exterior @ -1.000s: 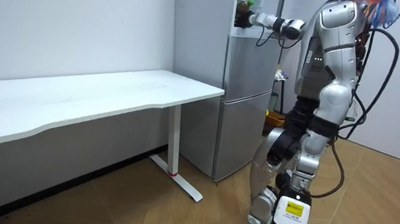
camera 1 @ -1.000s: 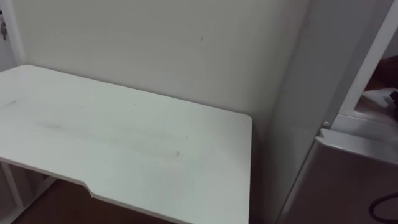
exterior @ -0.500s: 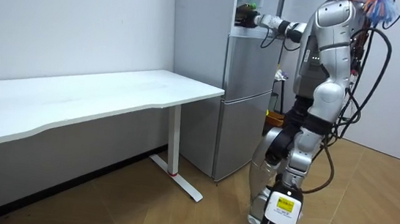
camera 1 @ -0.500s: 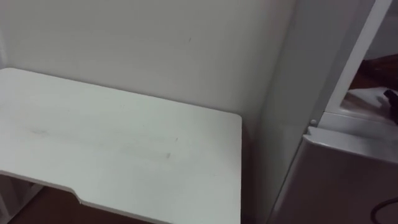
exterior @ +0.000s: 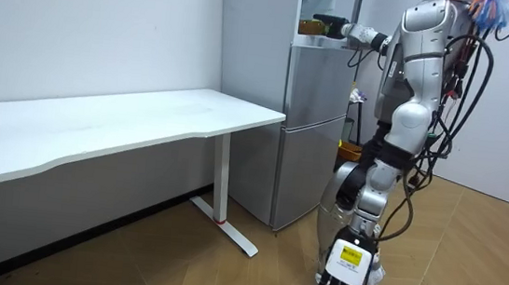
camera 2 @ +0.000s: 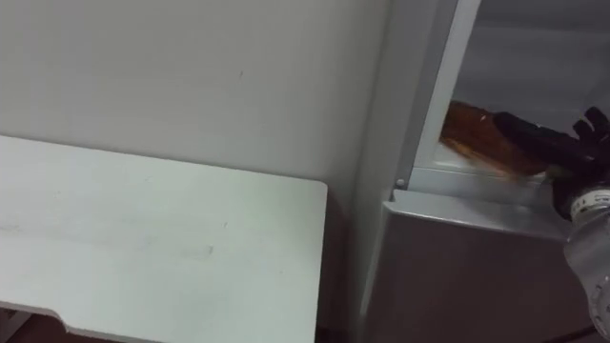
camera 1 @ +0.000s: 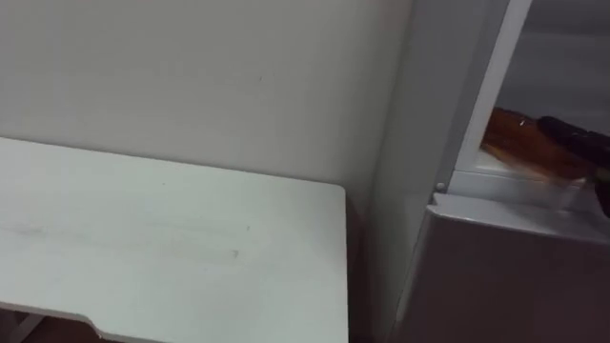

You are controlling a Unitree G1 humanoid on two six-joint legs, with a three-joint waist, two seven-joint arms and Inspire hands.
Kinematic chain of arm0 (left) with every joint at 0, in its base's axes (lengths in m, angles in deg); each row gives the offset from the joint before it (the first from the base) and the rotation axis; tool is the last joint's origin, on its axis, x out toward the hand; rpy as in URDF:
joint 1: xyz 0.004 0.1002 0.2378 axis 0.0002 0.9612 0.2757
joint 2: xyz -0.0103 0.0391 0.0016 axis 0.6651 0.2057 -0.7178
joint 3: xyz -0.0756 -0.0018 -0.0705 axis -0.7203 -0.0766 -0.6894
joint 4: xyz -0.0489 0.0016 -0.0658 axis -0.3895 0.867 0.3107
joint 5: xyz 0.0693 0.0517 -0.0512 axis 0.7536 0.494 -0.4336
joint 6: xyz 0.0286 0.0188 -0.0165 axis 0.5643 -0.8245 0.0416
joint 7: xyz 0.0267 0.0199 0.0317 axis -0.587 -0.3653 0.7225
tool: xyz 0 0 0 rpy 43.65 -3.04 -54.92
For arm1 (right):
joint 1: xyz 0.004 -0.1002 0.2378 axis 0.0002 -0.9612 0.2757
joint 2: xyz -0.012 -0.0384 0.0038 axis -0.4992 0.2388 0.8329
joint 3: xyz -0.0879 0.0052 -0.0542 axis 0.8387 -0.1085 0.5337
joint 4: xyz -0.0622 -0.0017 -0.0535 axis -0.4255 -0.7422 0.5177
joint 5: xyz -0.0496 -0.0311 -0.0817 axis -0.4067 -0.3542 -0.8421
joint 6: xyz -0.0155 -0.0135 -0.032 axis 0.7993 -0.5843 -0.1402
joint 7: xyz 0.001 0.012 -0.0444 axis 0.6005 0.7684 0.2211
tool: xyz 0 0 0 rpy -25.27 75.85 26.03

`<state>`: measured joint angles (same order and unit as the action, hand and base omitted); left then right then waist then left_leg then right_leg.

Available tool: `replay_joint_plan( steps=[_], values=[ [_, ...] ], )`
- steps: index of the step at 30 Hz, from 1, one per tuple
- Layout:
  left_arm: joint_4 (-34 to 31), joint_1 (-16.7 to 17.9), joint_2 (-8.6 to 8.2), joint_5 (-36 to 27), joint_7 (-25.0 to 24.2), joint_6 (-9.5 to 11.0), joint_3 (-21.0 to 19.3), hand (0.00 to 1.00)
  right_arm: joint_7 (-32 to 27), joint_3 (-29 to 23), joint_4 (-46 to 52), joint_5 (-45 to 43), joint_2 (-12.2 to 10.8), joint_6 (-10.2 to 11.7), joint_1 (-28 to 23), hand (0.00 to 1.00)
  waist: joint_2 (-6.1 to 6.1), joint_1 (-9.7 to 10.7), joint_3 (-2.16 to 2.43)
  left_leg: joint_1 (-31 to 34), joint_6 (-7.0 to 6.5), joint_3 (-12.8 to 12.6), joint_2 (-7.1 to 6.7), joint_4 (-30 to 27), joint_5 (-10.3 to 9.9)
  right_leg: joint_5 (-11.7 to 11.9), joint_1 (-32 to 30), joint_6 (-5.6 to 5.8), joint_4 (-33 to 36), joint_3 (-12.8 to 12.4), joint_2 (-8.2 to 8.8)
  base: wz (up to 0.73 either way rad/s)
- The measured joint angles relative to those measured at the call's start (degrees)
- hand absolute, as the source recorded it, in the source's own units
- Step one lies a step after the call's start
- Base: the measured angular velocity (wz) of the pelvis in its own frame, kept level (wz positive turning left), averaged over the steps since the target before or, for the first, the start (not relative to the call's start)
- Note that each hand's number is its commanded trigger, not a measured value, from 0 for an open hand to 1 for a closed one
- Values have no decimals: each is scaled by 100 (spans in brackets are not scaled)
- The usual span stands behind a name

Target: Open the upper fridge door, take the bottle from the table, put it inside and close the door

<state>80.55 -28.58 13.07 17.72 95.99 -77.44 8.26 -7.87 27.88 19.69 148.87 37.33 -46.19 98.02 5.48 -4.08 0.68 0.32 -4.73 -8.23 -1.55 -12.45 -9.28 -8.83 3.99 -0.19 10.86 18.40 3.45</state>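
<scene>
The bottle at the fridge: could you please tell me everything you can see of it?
The glossy amber-brown bottle lies tilted, nearly on its side, inside the open upper compartment of the grey fridge, just above the lower door's top edge. The end towards the robot is hidden in the dark right robot hand, whose fingers are open. Its cap and label cannot be made out, nor whether it rests on the shelf.

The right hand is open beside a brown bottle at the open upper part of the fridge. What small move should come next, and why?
Probably draw the right hand back, away from the brown glossy bottle. The right hand is open beside it, and it already reaches into the open upper compartment of the grey fridge. The left hand hangs idle.
</scene>
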Motion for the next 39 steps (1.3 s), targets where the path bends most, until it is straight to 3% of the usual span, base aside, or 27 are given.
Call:
replay_joint_plan(
  steps=[3,16,24,31,34,39],
  values=[
    [7,0,-2,1,-7,3,-1,0,45,-84,149,-28,0,4,0,0,-1,16,5,-89,7,-102,9,79,8,-2,9,-1,-17,-101,-9,-16],
    [-12,-22,-12,-220,-22,-25,-15,0,167,-170,332,-252,-1,-79,-256,0,-1,82,-5,-109,5,-136,10,106,1,-18,32,14,-98,-97,-16,0],
    [-4,-23,-25,-215,-21,-12,-158,0,168,-200,895,-674,-16,-89,-499,0,28,77,-40,-154,42,-137,40,120,-39,-10,130,11,-106,-103,-55,0],
    [0,-22,-82,-215,-32,1,-161,0,114,-481,2084,-900,-29,-93,-1020,0,-4,85,-33,-135,48,-141,51,115,-49,-9,75,9,-107,-84,-53,0],
    [0,-31,-141,-201,-31,19,-158,0,57,-665,2563,-955,-125,-81,-1233,0,-42,85,-9,-147,49,-143,51,116,-51,-7,105,7,-105,-93,-56,0],
    [-2,-21,-160,-152,-31,68,-155,0,-8,-752,3261,-1364,-276,-80,-1594,0,-97,98,-8,-153,53,-143,53,112,-57,-6,99,5,-99,-93,-56,-1]
  ],
)
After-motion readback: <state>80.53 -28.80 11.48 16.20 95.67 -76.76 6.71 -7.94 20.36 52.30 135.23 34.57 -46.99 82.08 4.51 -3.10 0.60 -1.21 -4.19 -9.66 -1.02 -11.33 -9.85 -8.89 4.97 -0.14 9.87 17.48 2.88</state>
